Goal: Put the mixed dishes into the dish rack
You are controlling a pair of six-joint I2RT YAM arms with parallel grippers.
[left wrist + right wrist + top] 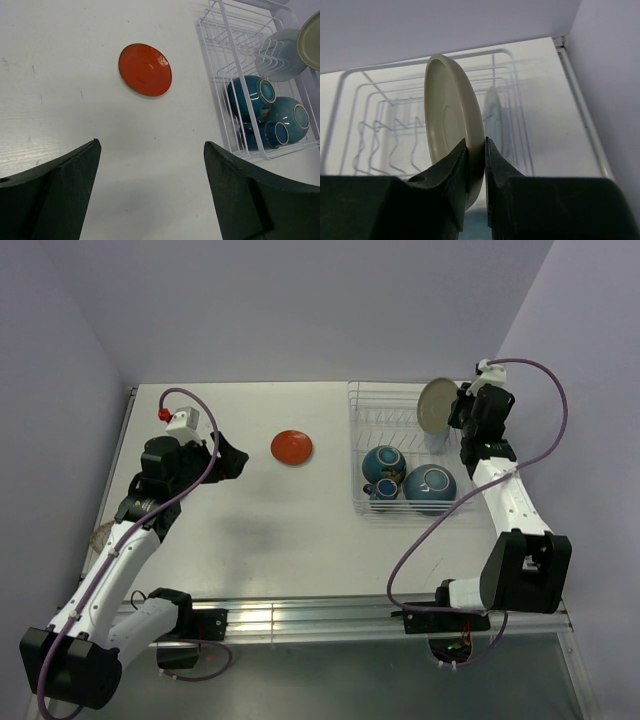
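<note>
Right gripper [475, 145]: you had it clamped on the lower rim of the grey-olive round ceramic plate [452, 125], held upright over the far right corner of the white wire dish rack [352, 430], parallel to the slots below. Left gripper [150, 145]: spread wide, empty; the orange-red glazed plate [145, 69] lay flat on the white table [250, 540] ahead, nearer that arm.

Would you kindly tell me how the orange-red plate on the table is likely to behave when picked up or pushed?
The orange-red plate looks glazed, showing glossy highlights, so probably slippery. It lies flat on the table, so its low rim may be hard to grip; a push would likely slide it. It seems rigid crockery, likely chipping if dropped.
</note>
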